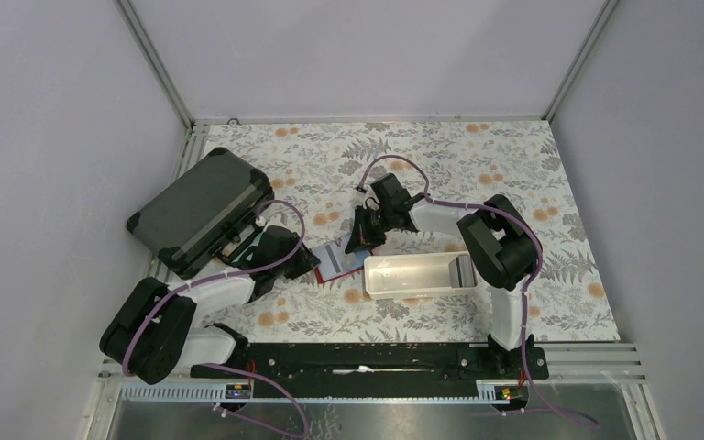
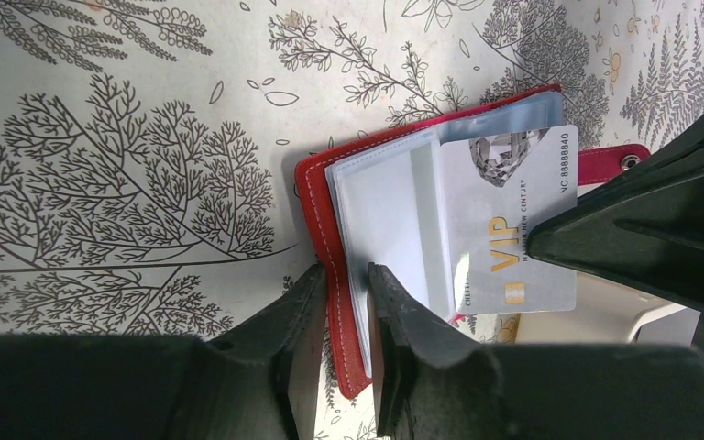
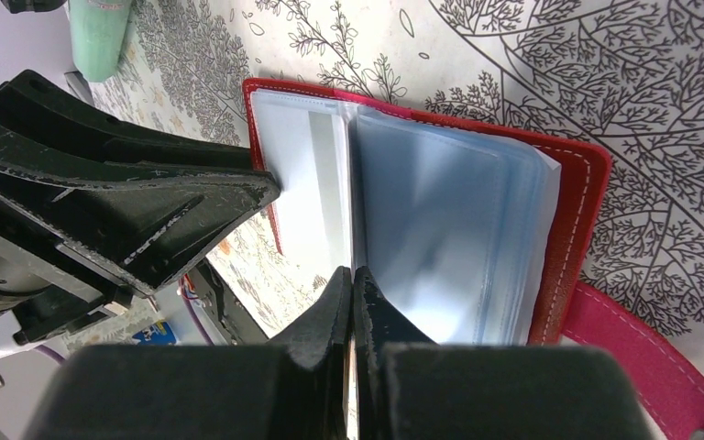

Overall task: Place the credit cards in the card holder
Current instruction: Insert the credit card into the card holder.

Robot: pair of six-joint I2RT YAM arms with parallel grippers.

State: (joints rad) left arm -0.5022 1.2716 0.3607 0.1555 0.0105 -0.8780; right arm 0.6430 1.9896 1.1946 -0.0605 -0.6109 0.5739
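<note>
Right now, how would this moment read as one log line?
left jaws: clamping open card holder | right jaws: pinching VIP card | card: across clear sleeves, mostly outside

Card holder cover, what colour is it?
The card holder is red with pale stitching, best seen in the right wrist view.

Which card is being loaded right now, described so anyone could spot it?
Start at the long white tray; just left of it lies the open red card holder. The card sticks out of its clear sleeves, pinched by the right fingers: pale, with gold VIP lettering and a diamond picture.
</note>
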